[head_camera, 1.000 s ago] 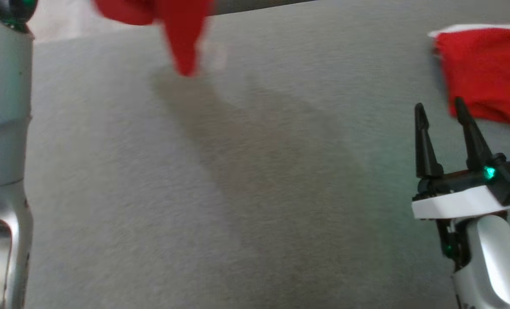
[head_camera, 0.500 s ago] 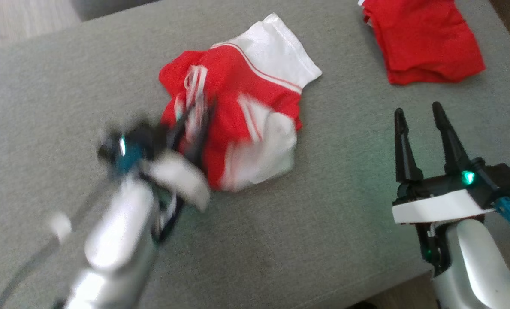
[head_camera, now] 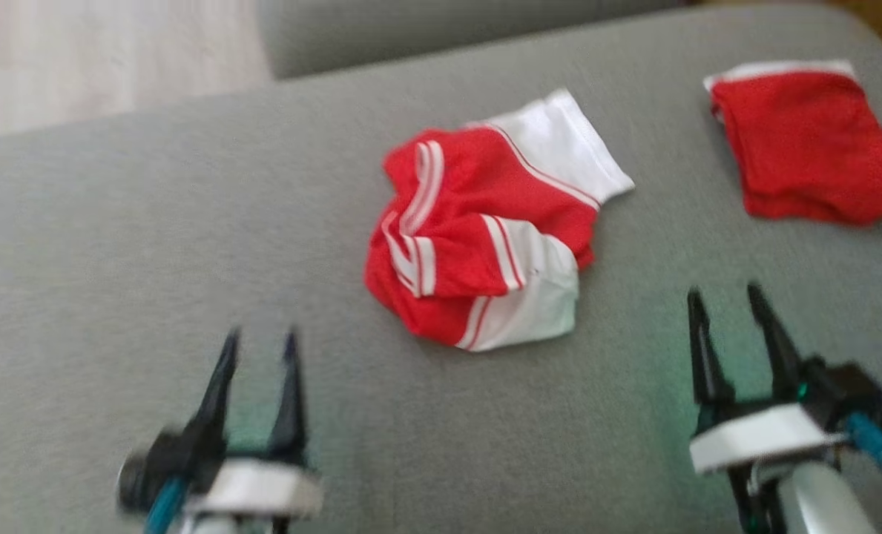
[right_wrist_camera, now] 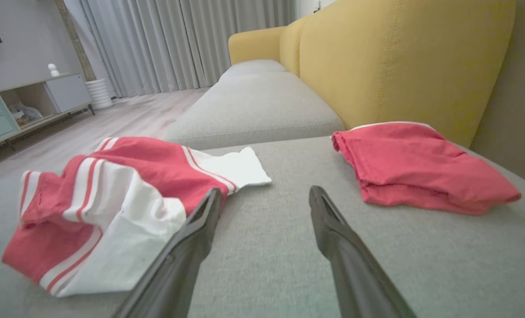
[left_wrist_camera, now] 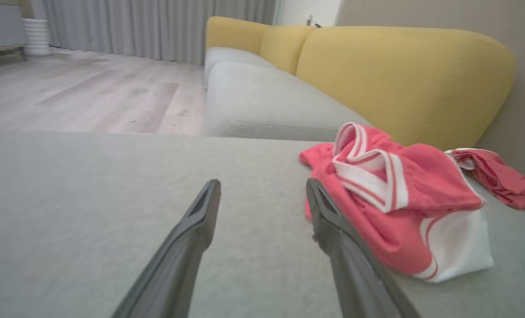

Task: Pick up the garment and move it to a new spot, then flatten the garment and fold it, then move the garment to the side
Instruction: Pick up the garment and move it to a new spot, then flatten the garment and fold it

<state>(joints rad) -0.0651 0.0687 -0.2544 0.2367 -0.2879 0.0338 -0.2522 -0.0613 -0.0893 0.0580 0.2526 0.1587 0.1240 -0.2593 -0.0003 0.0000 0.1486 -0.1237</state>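
Note:
The garment (head_camera: 485,230), red with white panels and stripes, lies crumpled in a heap in the middle of the grey cushion (head_camera: 151,245). It also appears in the left wrist view as the garment (left_wrist_camera: 390,194) and in the right wrist view as the garment (right_wrist_camera: 112,198). My left gripper (head_camera: 259,348) stands open at the lower left, apart from the heap, with nothing between its fingers. At the lower right my right gripper (head_camera: 726,300) is open and empty too, a short way to the right of the garment.
A folded red garment (head_camera: 804,141) lies at the cushion's far right, near the yellow sofa back (right_wrist_camera: 399,57). More grey cushions (left_wrist_camera: 262,101) run on behind. Wooden floor (head_camera: 99,59) lies beyond the cushion's left edge.
My left gripper has let go of the garment, opened, and drawn back to the lower left. The garment now rests on the cushion. The head camera has shifted; the right gripper stays open.

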